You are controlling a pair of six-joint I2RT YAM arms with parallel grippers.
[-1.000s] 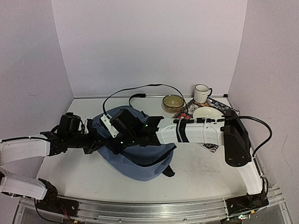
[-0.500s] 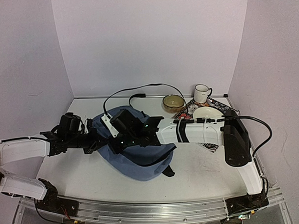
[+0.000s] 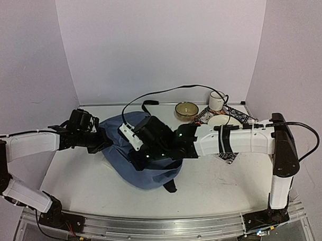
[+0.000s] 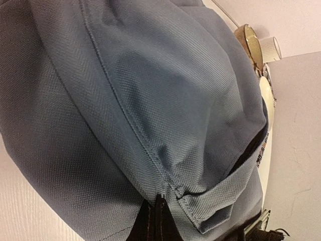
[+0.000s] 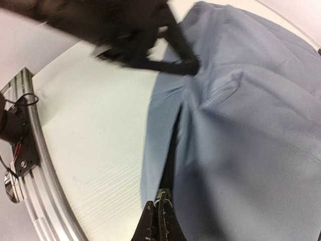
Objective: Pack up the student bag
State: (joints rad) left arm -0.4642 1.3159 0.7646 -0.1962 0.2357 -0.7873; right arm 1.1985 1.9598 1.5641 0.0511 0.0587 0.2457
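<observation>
The student bag (image 3: 152,171), a soft slate-blue backpack, lies in the middle of the table with a black strap end at its front. My left gripper (image 3: 104,141) is shut on the bag's fabric at its left edge; the left wrist view shows the fingertips (image 4: 159,217) pinching a seam beside a fabric loop (image 4: 225,201). My right gripper (image 3: 138,159) reaches over the bag and is shut on the zip pull (image 5: 162,197), at the near end of a dark zip gap (image 5: 173,145). The left gripper (image 5: 150,47) shows blurred at the top of the right wrist view.
At the back right stand a brown bowl (image 3: 186,110) and a white mug (image 3: 217,100), with a cream plate (image 3: 223,120) on a patterned cloth. A black cable (image 3: 160,93) arcs over the back of the table. Walls close in on three sides; a metal rail (image 5: 30,165) edges the front.
The right arm has stretched out, its gripper moving right and toward the front over the bag. The left gripper has moved back, and the bag has bunched up and shifted with them.
</observation>
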